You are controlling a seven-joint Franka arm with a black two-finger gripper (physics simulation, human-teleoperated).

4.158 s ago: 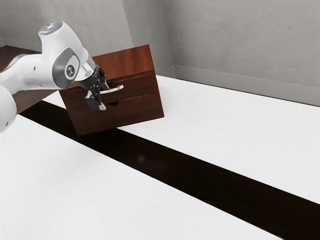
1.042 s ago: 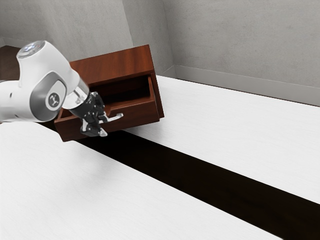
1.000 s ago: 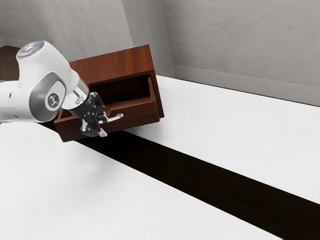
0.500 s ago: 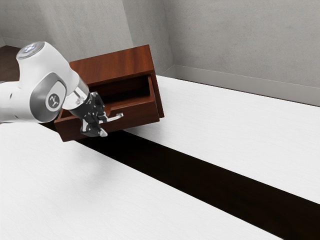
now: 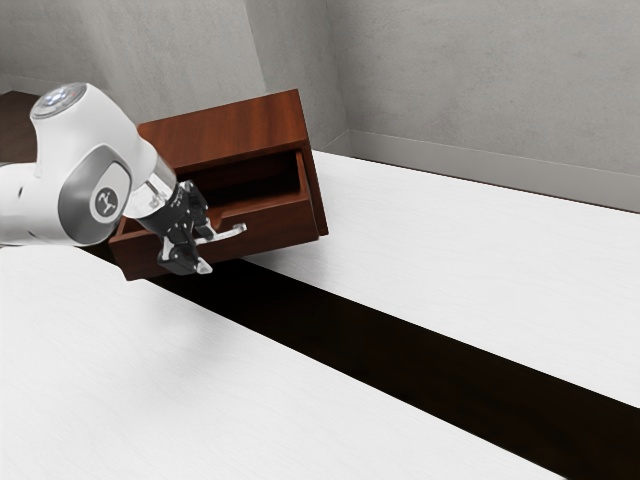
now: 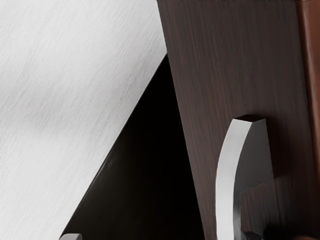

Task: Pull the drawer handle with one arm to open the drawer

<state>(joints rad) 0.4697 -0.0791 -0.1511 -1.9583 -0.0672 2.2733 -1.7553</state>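
Drawer (image 5: 275, 222) is sitting well out of the brown cabinet (image 5: 230, 125), dark cavity showing above its front, so the opening is looking mostly done. Silver handle (image 5: 228, 234) is sticking out from the drawer front, and the black claw (image 5: 193, 252) is sitting right at its end nearer the arm (image 5: 85, 185). Claw is reading as released: fingers spread, handle lying against one of them, hooked rather than pinched. In the wrist view the handle is curving up close under the hand. Cabinet is standing on the white table (image 5: 450, 260), partly over the dark strip (image 5: 400, 370), with the arm coming in from the exterior view's left. Step in hand, as I'm judging it: end of the pull. Next move is calling for a little more straight pull along the drawer's travel if more opening is wanted, otherwise backing off the handle without nudging the drawer shut.
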